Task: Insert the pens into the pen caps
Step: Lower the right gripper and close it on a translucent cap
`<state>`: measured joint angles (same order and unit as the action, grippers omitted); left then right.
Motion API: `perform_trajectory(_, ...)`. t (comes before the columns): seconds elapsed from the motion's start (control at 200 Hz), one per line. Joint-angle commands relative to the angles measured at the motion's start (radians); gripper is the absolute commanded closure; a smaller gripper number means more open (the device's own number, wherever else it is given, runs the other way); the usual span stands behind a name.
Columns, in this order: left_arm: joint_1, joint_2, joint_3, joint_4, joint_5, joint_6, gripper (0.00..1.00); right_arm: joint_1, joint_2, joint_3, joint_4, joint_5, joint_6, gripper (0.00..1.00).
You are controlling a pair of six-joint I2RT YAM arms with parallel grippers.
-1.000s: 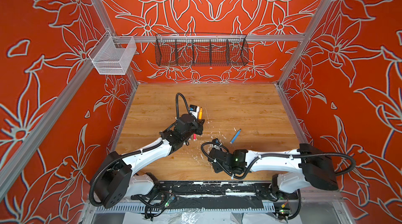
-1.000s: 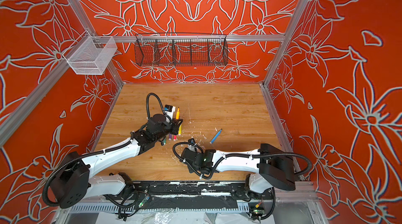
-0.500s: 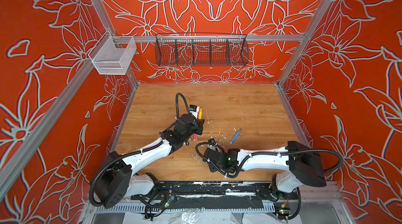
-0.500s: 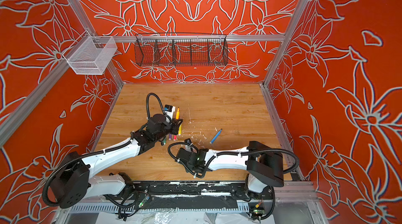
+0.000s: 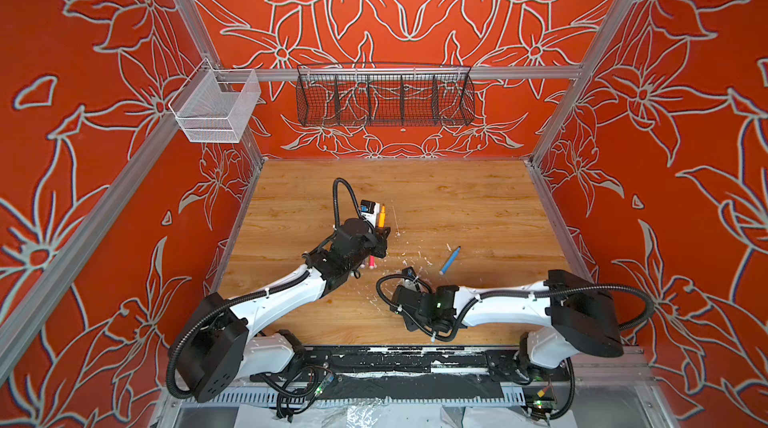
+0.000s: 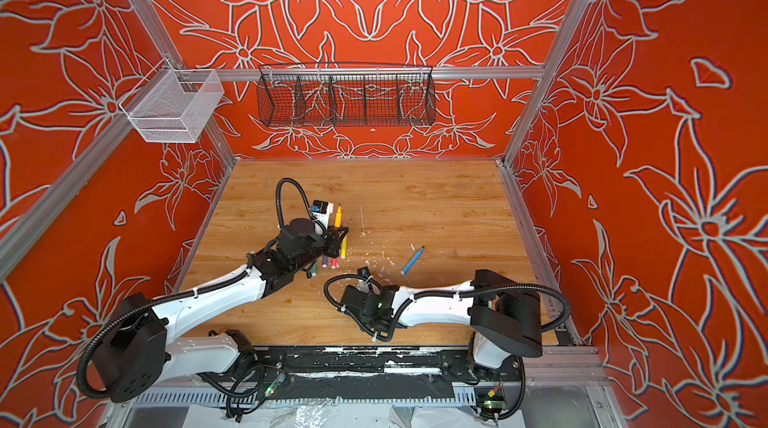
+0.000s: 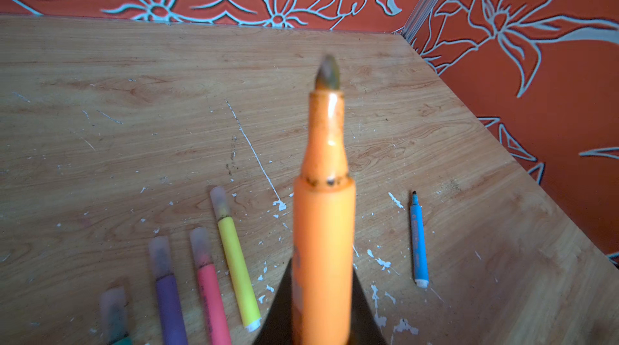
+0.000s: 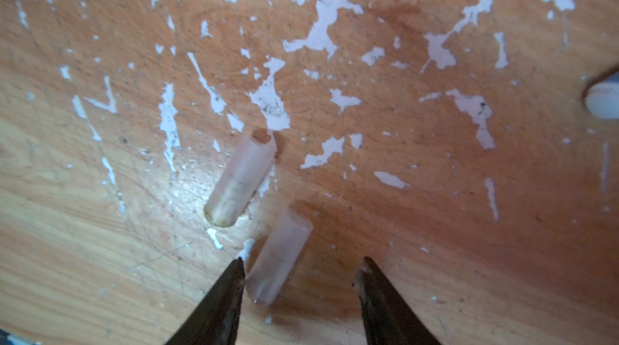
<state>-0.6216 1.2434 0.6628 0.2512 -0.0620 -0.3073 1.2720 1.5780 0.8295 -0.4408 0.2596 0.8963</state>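
The left gripper (image 5: 381, 234) is clamped on the orange pen (image 7: 324, 226), uncapped tip up, over the table's (image 5: 457, 205) left-centre. Beneath it, on the near side, lie the yellow pen (image 7: 237, 269), pink pen (image 7: 209, 286), purple pen (image 7: 167, 293) and green pen (image 7: 115, 313), all capped. The right gripper (image 8: 302, 261) sits low, left of the bare blue pen (image 5: 450, 259) — jaws partly apart either side of a clear cap (image 8: 278, 263) lying flat, gripping nothing — a second cap (image 8: 239, 181) just beside it.

Left hand (image 5: 381, 234) grips orange pen (image 5: 381, 217), tip pointing away from its arm. Blue pen (image 5: 450, 260) lies apart on the surface (image 5: 457, 197), among white flecks (image 5: 415, 257).
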Motion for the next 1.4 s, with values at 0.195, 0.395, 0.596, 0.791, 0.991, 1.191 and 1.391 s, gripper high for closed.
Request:
perform_trajectory(0.195,0.000,-0.028,-0.021,0.043,0.019,0.010,1.00,0.009,0.001,0.002,-0.050,0.049,0.028,0.47)
perform_trajectory(0.395,0.000,-0.026,-0.020,0.043,0.023,0.012,1.00,0.008,0.072,0.041,-0.062,0.030,0.014,0.49)
perform_trajectory(0.596,-0.001,-0.026,-0.019,0.044,0.025,0.013,1.00,0.004,0.102,0.053,-0.061,0.029,0.012,0.52)
perform_trajectory(0.791,0.000,-0.032,-0.022,0.045,0.024,0.014,1.00,-0.005,0.121,0.049,-0.053,0.020,0.007,0.64)
perform_trajectory(0.991,-0.001,-0.029,-0.022,0.047,0.028,0.013,1.00,-0.014,0.138,0.038,-0.041,0.010,0.009,0.68)
perform_trajectory(1.191,-0.001,-0.028,-0.023,0.048,0.033,0.015,1.00,-0.029,0.146,0.026,-0.029,0.006,0.003,0.68)
perform_trajectory(1.391,-0.001,-0.031,-0.024,0.049,0.033,0.016,1.00,-0.036,0.139,0.010,-0.023,0.006,0.006,0.79)
